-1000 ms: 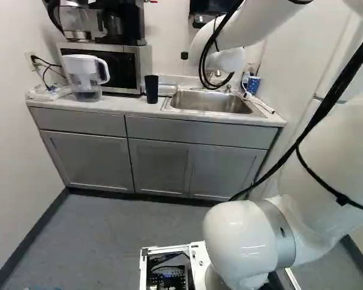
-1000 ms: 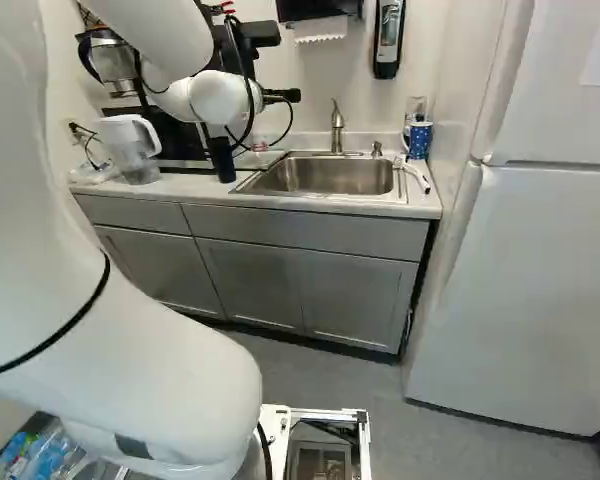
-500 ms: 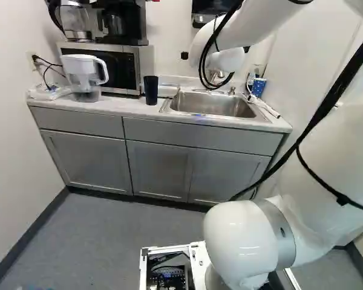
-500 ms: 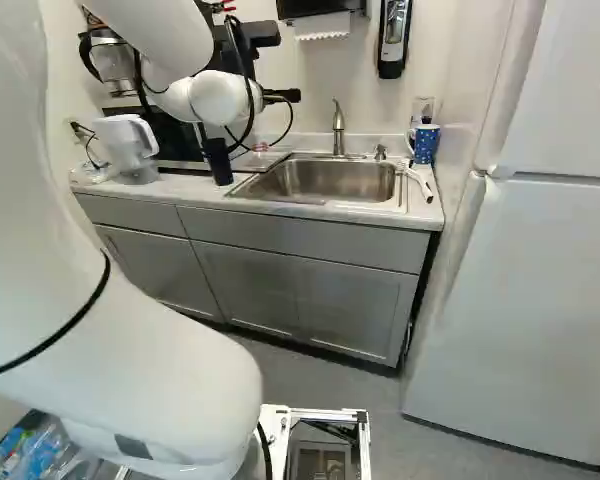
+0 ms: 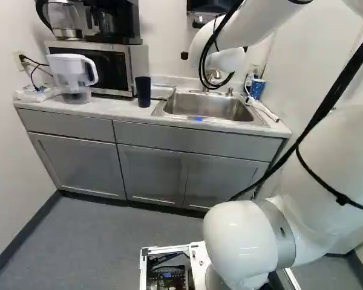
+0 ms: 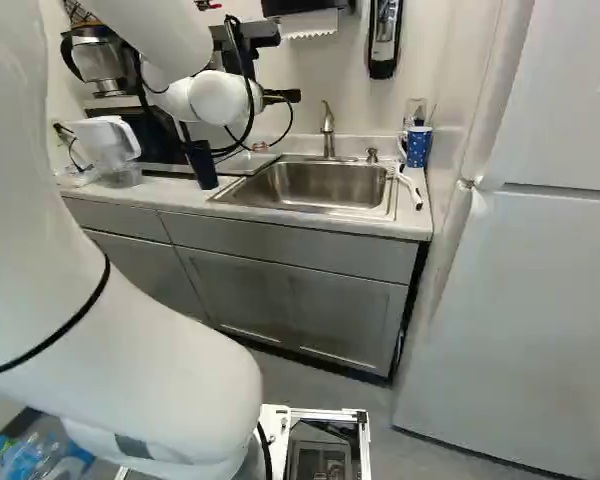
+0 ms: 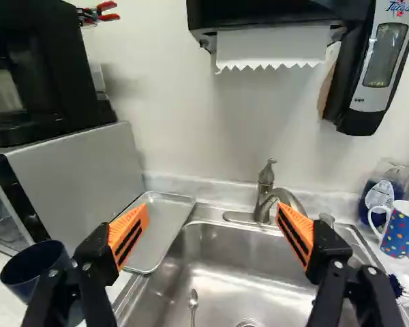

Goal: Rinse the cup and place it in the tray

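Note:
My gripper (image 6: 282,96) shows partly beyond the wrist in the right base view. In the wrist view the gripper (image 7: 213,235) is open, its orange pads wide apart with nothing held. A dark blue cup (image 7: 35,264) stands on the counter beside one finger, partly hidden by it; the left base view shows this cup (image 5: 143,91) upright, left of the sink. The shallow metal tray (image 7: 165,228) lies between cup and basin. Beyond the fingers are the faucet (image 7: 266,191) and sink (image 7: 225,262), with a spoon (image 7: 193,300) in the basin.
A polka-dot mug (image 7: 400,228) and a brush (image 7: 403,289) are right of the sink. The water pitcher (image 5: 72,75) and microwave (image 5: 106,66) stand left of the cup. A paper towel dispenser (image 7: 273,41) hangs above; the fridge (image 6: 520,300) is at the right.
The base has moved: counter, sink and cup have shifted left in both base views, and the counter looks slightly nearer. The arm keeps its pose over its lowest joint.

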